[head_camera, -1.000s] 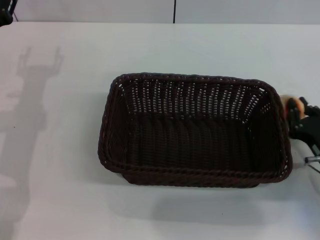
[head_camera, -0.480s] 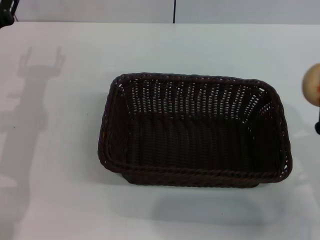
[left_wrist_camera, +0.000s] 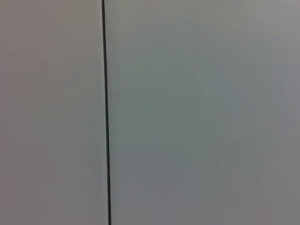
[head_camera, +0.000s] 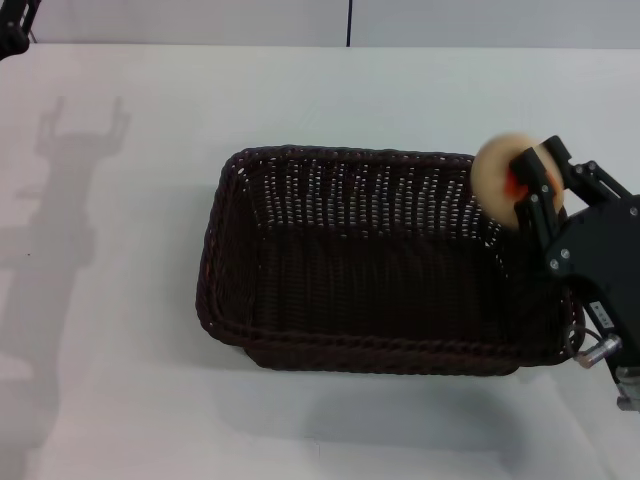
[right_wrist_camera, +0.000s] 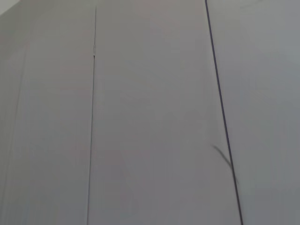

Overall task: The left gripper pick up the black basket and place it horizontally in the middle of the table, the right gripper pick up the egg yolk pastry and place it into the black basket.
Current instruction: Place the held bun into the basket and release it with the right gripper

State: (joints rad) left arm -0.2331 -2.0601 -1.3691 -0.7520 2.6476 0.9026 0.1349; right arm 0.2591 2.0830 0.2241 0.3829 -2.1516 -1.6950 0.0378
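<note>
From the head camera, the small black right gripper (head_camera: pixel 525 195) is reaching in from the right, its jaws clamping the round pale cream egg yolk pastry (head_camera: pixel 504 181) above the right far corner of the dark woven wicker black basket (head_camera: pixel 385 262), which is lying lengthwise mid-surface on the plain white surface (head_camera: pixel 120 300). The left gripper (head_camera: pixel 14 22) is sitting at the far left corner; I cannot tell how its jaws stand. Both wrist cameras are showing only blank grey panels with dark seams.

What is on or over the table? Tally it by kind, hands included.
Basket: 1, the black basket on the table.
Pastry: 1, the egg yolk pastry, held over the basket.
Hand: 2, right hand, left hand.
Total: 4.
</note>
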